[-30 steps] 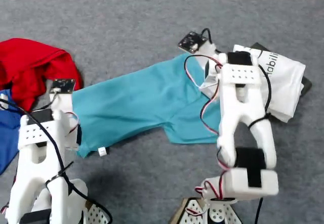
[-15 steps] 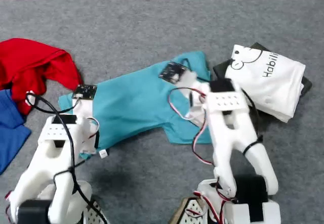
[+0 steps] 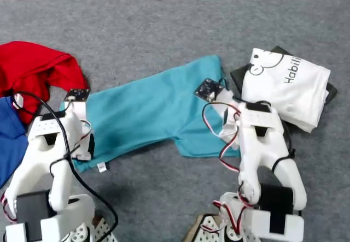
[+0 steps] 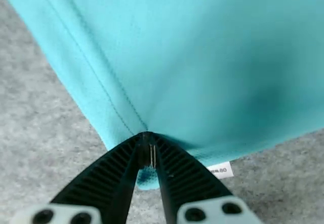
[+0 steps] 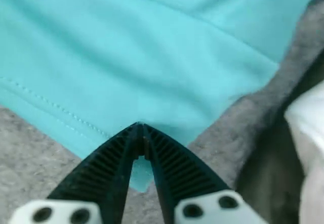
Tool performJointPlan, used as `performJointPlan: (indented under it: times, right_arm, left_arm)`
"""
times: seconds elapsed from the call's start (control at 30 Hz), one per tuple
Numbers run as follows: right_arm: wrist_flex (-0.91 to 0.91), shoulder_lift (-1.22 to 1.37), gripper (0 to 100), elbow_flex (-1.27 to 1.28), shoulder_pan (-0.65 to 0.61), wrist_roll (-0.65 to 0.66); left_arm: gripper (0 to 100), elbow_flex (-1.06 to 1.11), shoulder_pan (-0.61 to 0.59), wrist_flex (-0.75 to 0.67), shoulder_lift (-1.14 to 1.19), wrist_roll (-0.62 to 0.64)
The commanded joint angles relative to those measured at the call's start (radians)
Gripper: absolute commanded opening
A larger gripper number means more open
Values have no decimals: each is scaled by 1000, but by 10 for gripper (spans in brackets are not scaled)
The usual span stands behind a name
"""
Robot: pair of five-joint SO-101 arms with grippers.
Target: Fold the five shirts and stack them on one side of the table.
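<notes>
two folded shirts, white shirt on black shirt, are stacked; teal shirt is clamped by left gripper and right gripper; red shirt and blue shirt are listed unfolded.

The left arm rises from its base at the 7 o'clock corner of the high view and leans toward 12 o'clock, elbow bent, wrist tipped down at the bench; its pincer has the ribbed black fingers pressed together, tips pinching a hem of the teal shirt; the right arm stands from its base at 5 o'clock and stretches toward 11 o'clock, forearm low, wrist angled down; its pincer is likewise closed, fingertips meeting on the same shirt's edge; the two arms are well apart, the left at 9 o'clock of the right.
</notes>
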Motion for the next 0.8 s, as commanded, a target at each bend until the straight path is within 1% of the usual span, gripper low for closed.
performJointPlan:
  times: [0.0, 0.1, 0.27, 0.4, 0.5, 0.63, 0.7, 0.77]
  right_arm:
    - [-9, 22, 3, -22, 18, 9]
    - [38, -12, 3, -44, 19, 9]
    - [172, -142, 3, -84, 21, 25]
    - [245, -248, 3, -77, 21, 48]
    - [249, -295, 3, -31, 21, 68]
    - [256, -348, 4, 54, 21, 158]
    - [288, -389, 5, 94, 15, 227]
    - [315, -446, 8, 133, 5, 275]
  left_arm:
    - [19, -51, -14, 2, -4, -8]
    - [19, -68, 12, 21, -22, -6]
    - [19, -161, 46, 132, -101, -6]
    - [19, -236, 37, 187, -208, -5]
    - [19, -239, 35, 198, -291, -5]
    - [19, -167, 15, 169, -335, -6]
    - [19, -103, -20, 92, -335, -6]
    - [19, -14, -77, -29, -335, -6]
